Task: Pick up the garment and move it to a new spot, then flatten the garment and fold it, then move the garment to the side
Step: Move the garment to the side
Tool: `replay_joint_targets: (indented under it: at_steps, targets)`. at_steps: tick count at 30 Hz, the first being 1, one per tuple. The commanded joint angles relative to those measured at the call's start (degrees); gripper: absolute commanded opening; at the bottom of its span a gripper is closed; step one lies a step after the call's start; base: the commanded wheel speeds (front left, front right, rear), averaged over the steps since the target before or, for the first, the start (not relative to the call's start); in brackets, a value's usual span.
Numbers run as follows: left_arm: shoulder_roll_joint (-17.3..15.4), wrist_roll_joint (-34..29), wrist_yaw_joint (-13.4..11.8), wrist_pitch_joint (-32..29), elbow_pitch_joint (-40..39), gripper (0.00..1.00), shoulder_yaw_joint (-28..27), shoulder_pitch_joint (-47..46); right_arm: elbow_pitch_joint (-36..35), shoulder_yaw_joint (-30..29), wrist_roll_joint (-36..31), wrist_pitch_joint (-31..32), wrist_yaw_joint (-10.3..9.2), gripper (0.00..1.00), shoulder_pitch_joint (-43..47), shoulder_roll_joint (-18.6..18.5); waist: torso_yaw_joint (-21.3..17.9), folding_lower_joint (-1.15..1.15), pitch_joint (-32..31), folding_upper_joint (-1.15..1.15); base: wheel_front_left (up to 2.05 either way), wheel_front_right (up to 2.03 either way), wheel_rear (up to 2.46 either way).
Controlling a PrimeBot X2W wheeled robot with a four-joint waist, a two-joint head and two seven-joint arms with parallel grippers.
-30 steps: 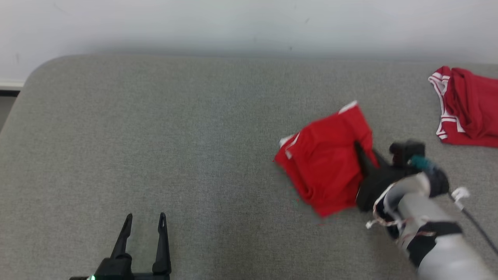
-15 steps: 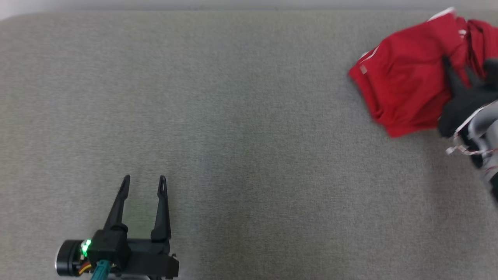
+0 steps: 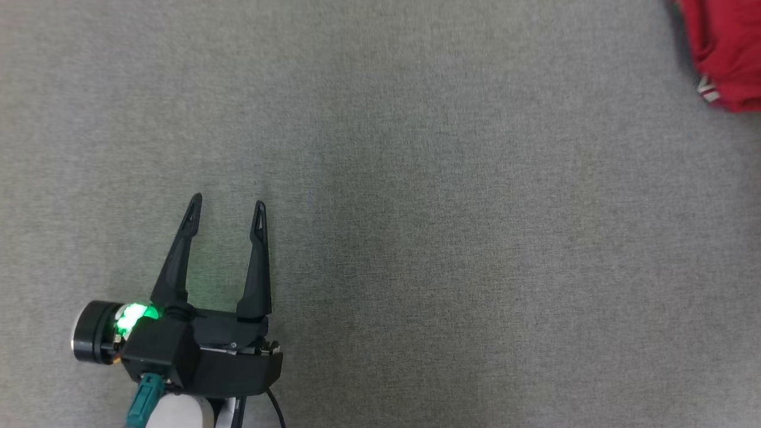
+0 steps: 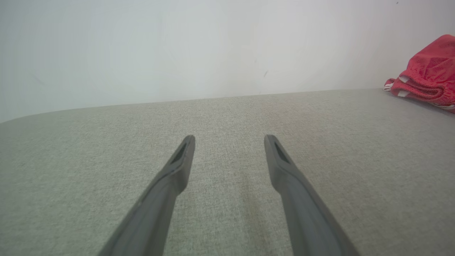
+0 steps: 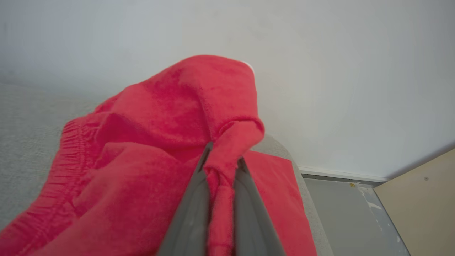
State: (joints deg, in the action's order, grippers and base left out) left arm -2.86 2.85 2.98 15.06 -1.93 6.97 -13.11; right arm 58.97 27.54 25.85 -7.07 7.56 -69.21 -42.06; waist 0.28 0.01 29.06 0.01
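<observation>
The right tool (image 5: 225,158) is clamped on a bunched fold of the red shorts (image 5: 160,142), which have been carried from mid-bench to the right end of the grey bench (image 5: 25,142). The move aside is judged nearly done. The left tool (image 3: 228,202) is spread, empty.

Head view's upper right corner cuts off the red garment (image 3: 728,53)

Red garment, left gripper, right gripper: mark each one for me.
red garment (image 5: 160,117), right wrist view, on the bunched fabric left of the pinch.
left gripper (image 3: 228,202), head view, midway between its open fingertips.
right gripper (image 5: 225,156), right wrist view, midway between its fingertips, shut on the cloth.
</observation>
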Motion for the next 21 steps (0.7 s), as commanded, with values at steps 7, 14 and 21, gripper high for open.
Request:
replay_joint_targets:
  at_steps: [7, 14, 21]
  targets:
    - [-0.02, -1.51, 0.47, 0.15, -5.80, 1.00, 0.96, -2.07, 2.61, -0.01, -3.49, -0.59, -0.18, 0.00, -5.89, -4.60, -0.80, -0.01, 5.63, -0.01, 0.00, 0.00, 0.00]
    - [-0.02, -2.11, 0.23, 0.14, -8.77, 1.00, 1.18, -1.88, 4.36, -0.24, -6.43, 0.16, -0.18, 0.00, -8.90, -7.08, -1.05, -0.01, 6.88, -0.01, 0.00, 0.00, 0.00]
    - [-0.02, -2.16, 0.36, 0.15, -9.75, 1.00, 1.55, -2.51, 6.77, -1.08, -8.06, 0.99, -0.18, 0.25, -9.76, -6.81, -1.19, -0.01, 7.58, -0.01, 0.00, 0.00, 0.00]
